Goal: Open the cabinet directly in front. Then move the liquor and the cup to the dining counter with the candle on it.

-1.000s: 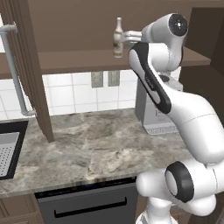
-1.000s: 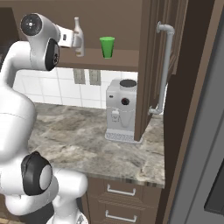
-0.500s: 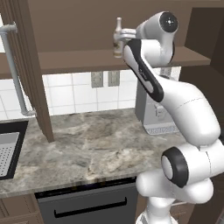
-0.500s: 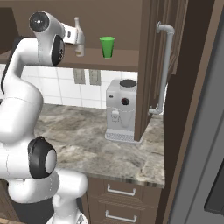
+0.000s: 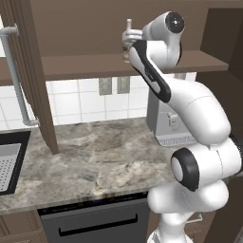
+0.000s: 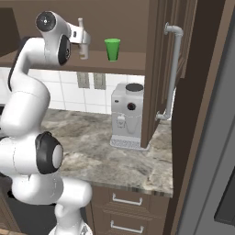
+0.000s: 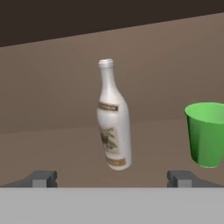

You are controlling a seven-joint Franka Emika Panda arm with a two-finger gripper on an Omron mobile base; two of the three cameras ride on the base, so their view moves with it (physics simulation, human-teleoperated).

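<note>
Gripper (image 7: 112, 177) released, fingers spread wide at frame bottom, holding nothing; liquor (image 7: 113, 118) centre frame on cabinet (image 5: 118, 64) shelf, cup (image 7: 205, 133) at right edge.

White tiled wall (image 5: 78, 102), marbled counter (image 5: 99, 159), black sink (image 5: 9, 159), grey coffee machine (image 6: 127, 114)

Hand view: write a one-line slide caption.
Open tool faces the liquor on the cabinet shelf, green cup beside.

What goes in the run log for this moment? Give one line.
cabinet: doors open | gripper: open, lined up on liquor, not gripping | cup: on shelf beside liquor | phase: reaching
</note>
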